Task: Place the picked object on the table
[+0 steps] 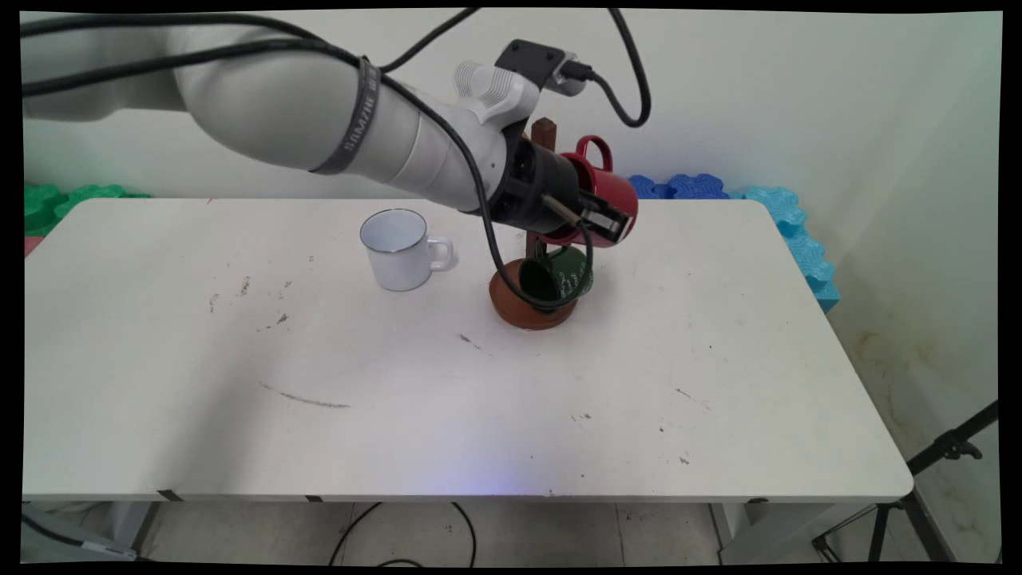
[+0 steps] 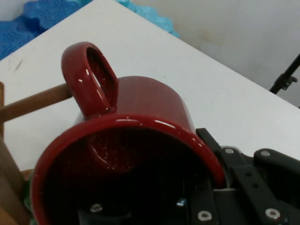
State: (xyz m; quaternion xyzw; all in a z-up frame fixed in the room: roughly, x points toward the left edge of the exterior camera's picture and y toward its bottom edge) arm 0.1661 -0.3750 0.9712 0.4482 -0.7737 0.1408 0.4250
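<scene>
On the left of the white table (image 1: 200, 383) nothing is in play; its bare top carries only scuff marks. Further right, a white enamel mug with a dark rim (image 1: 397, 249) stands upright by itself, its handle turned toward the wooden stand and well apart from the arm.

Next comes the brown wooden mug stand (image 1: 533, 303), with a round base and an upright post. A dark green mug with pale markings (image 1: 559, 275) hangs low on it, just above the base, its mouth facing the camera.

Above that, the black two-finger gripper (image 1: 607, 220) holds a glossy red ceramic mug (image 1: 611, 192) on its side. In the hand view the red mug (image 2: 126, 154) fills the picture, and one finger (image 2: 206, 197) lies inside the mouth with the other outside, so the fingers are pinching the mug's wall at the rim. Its loop handle points up and sits close against a wooden peg (image 2: 35, 102) that juts from the stand's post; I cannot tell whether the peg passes into the loop or only lies beside it.

As things lie, the green mug is on the stand, the red one is at the stand but gripped, not hanging free, and the white one stands on the table.
</scene>
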